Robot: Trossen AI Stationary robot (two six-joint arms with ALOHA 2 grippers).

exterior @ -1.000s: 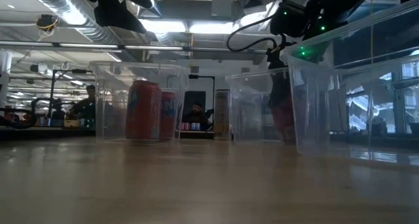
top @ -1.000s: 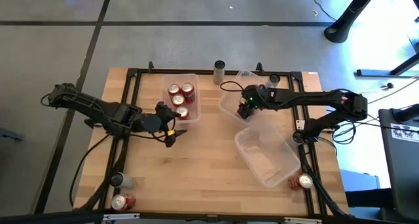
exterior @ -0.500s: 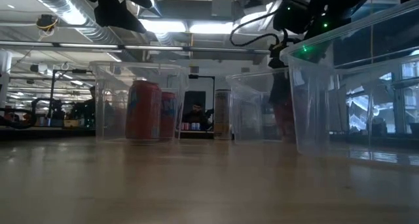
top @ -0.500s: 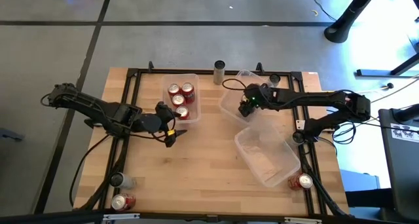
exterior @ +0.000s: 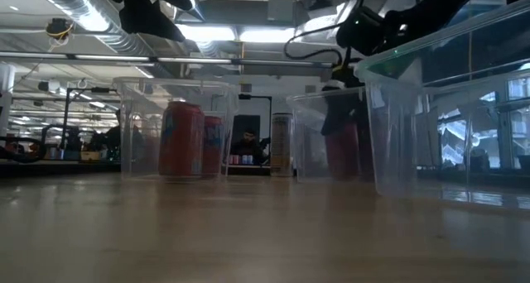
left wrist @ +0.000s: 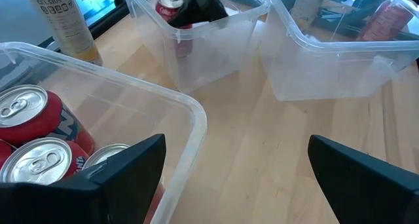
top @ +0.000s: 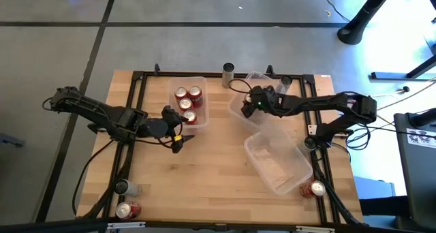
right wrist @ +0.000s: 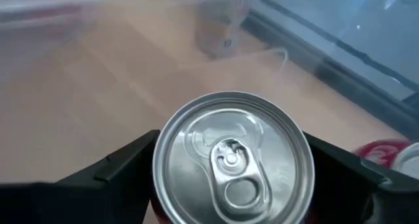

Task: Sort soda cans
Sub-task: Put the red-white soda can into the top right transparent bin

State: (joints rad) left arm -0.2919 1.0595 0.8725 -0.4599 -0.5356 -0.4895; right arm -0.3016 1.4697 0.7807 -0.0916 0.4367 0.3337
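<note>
A clear bin (top: 201,83) at the far middle holds four red soda cans (top: 187,103); they also show in the left wrist view (left wrist: 33,129). My left gripper (top: 178,140) is open and empty just near of that bin; it also shows in its wrist view (left wrist: 236,185). My right gripper (top: 252,107) reaches into a second clear bin (top: 236,109) to the right and is shut on a red can with a silver top (right wrist: 232,157). That can stands upright inside the bin in the low view (exterior: 341,146). My right gripper pinches the red can by its side wall just under the top rim (right wrist: 160,185), one finger (right wrist: 111,178) on each side. The fingers come from above, pointing down. The can is upright inside the bin; whether its base touches the bin floor I cannot tell.
A larger clear bin (top: 276,161) lies aslant at the right. A tall can (top: 228,73) and a dark can (top: 285,83) stand at the far edge. A grey can (top: 122,187) and a red one (top: 127,210) lie near left, another red (top: 315,189) near right.
My right gripper has carried the red can a little toward the table's left and far edge inside the second bin, keeping it upright. My left arm has kept still.
</note>
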